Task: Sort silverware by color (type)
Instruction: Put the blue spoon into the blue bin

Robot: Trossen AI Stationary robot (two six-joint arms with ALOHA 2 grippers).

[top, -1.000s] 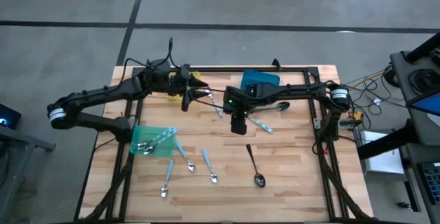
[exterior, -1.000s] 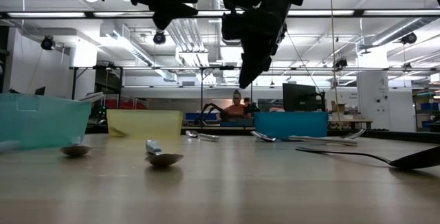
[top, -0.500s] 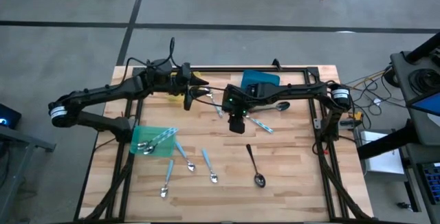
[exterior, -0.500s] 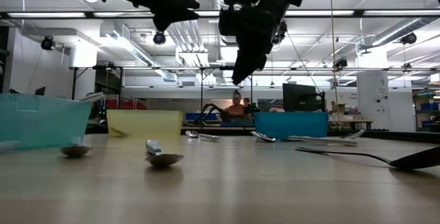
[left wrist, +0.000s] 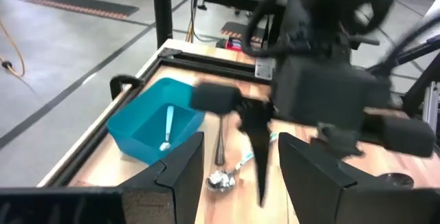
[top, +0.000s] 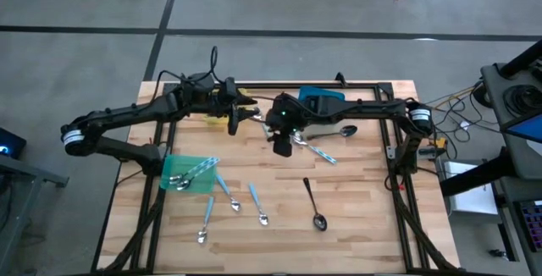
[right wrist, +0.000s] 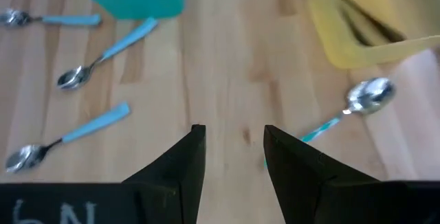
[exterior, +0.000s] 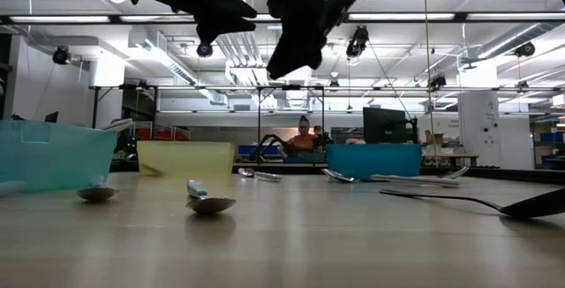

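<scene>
Silver and blue spoons, partly hidden

Blue-handled spoons (top: 230,195) lie scattered near the green bin (top: 188,174), which holds more we cannot count. A dark spoon (top: 313,204) lies apart. We see one spoon (left wrist: 166,129) inside the blue bin (left wrist: 141,138). Arms cover much of the yellow bin (right wrist: 364,28). We find the right gripper (right wrist: 232,157) raised mid-table, fingers parted and bare; the left gripper (left wrist: 239,176) near the yellow bin likewise

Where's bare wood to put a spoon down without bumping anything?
Widest bare wood: right of the black spoon, toward the table edge. Another patch lies between the green bin and the yellow bin. Crowded: loose blue-handled spoons near the green bin, and the right arm by the blue bin.
</scene>
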